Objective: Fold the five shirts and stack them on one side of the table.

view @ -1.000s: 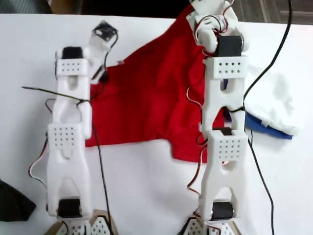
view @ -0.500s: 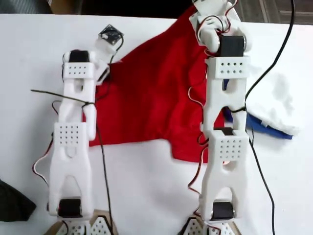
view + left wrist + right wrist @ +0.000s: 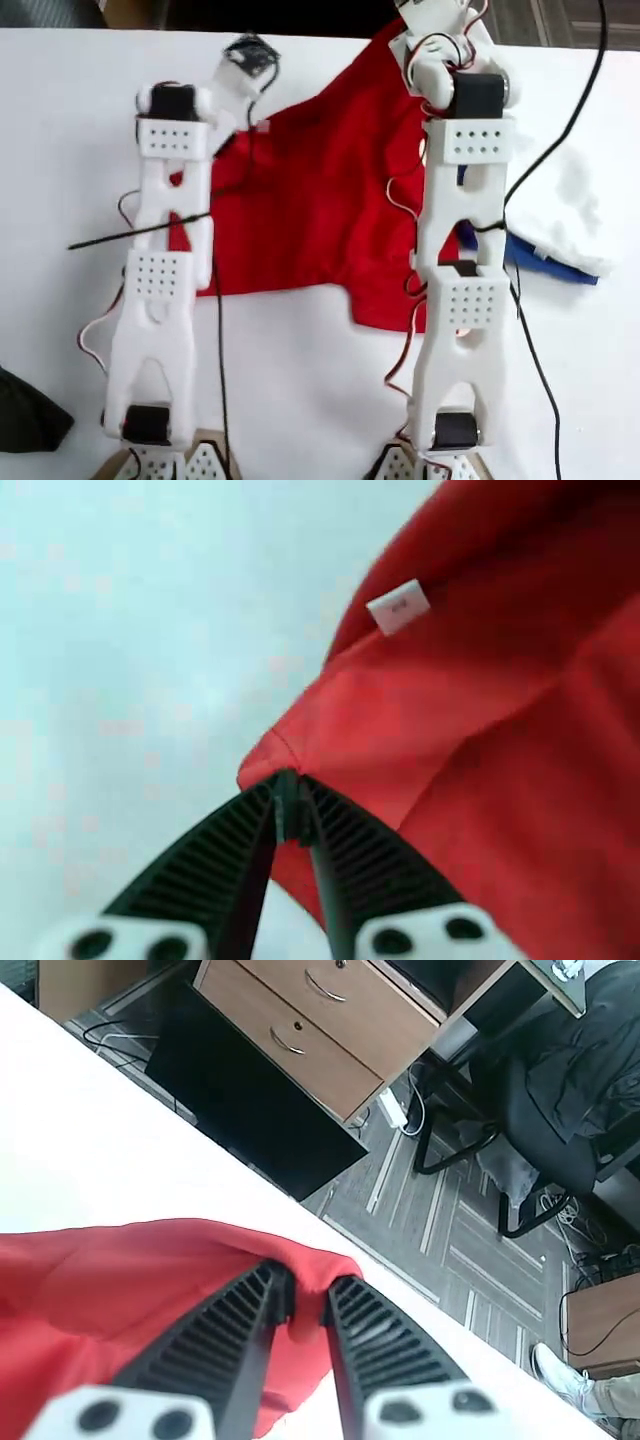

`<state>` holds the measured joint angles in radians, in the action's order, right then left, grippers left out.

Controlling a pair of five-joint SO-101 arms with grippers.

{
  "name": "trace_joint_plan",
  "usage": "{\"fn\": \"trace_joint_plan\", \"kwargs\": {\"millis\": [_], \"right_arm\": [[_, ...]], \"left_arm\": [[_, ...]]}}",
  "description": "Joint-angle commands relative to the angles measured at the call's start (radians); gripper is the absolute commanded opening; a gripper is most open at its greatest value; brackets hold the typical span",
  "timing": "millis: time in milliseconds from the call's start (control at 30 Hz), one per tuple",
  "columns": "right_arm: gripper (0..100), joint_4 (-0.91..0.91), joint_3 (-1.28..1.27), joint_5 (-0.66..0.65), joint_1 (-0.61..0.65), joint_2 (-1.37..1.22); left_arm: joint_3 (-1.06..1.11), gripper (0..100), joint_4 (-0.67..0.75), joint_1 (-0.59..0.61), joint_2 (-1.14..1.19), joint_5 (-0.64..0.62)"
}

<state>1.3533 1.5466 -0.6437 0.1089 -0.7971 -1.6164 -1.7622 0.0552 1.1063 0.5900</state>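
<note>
1. Here, a red shirt (image 3: 310,200) lies spread across the middle of the white counter (image 3: 300,400), under and between the two arms.
2. The left end effector (image 3: 288,805) is clamped on a corner at the shirt's left side, near its small white tag (image 3: 398,607).
3. The right end effector (image 3: 305,1305) pinches a raised fold at the shirt's far edge, by the counter's rim.
4. A white-and-blue pile of cloth (image 3: 570,200) sits to the right, and a dark cloth (image 3: 30,420) lies at the lower left.
</note>
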Motion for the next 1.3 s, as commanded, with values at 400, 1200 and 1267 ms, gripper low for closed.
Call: {"fn": "trace_joint_plan", "kwargs": {"millis": [400, 1200, 1267], "right_arm": [[2.2, 0.197, 0.121, -0.006, -0.027, 0.189], [2.1, 0.298, 0.044, 0.002, 0.131, 0.883], [2.1, 0.292, -0.041, 0.002, 0.157, 0.918]], "left_arm": [[0.553, 2, -0.023, 0.124, -0.845, 0.006], [0.737, 2, -0.023, 0.479, -1.637, 0.005], [0.739, 2, -0.023, 0.479, -1.649, 0.005]]}}
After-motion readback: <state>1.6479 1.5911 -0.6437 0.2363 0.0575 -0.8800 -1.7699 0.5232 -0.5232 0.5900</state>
